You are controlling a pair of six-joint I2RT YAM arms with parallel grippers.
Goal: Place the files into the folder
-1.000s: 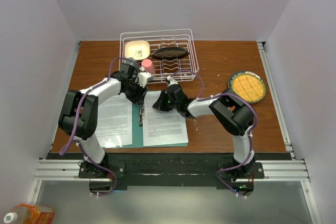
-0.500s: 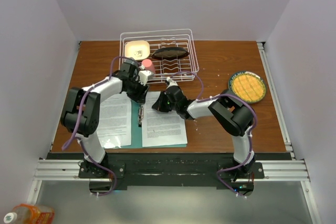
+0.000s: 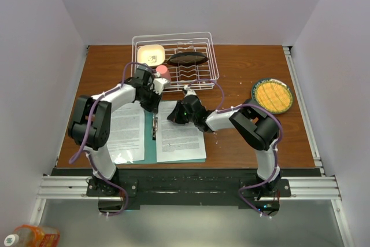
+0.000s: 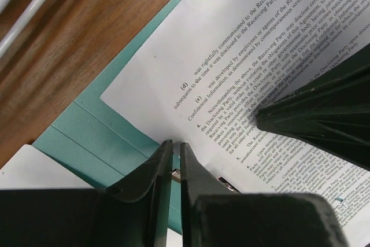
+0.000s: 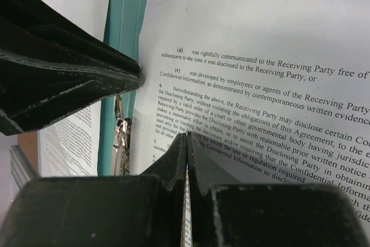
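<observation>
The teal folder [image 3: 151,146] lies open on the table, with one of the files [image 3: 126,131] on its left half and another [image 3: 182,140] on its right half. A metal clip [image 3: 155,126] sits on the spine. My left gripper [image 3: 155,107] is at the top of the spine. Its jaws [image 4: 176,143] are drawn in to a thin slit, with the clip's metal tip [image 4: 176,173] in it. My right gripper [image 3: 172,118] is shut [image 5: 187,135], its tips down on the right sheet [image 5: 260,44] near its upper left corner. The clip [image 5: 120,137] lies just left of them.
A white wire dish rack [image 3: 203,37] stands just behind both grippers, holding a cream dish [image 3: 151,55] and a dark oval object [image 3: 187,58]. A pink cup [image 3: 163,72] stands by the left wrist. A yellow plate [image 3: 272,95] sits at the right.
The left gripper's jaws have closed from clearly apart to a thin slit over the clip. Both arms have stayed almost in place, and the sheets and folder have not visibly moved.
</observation>
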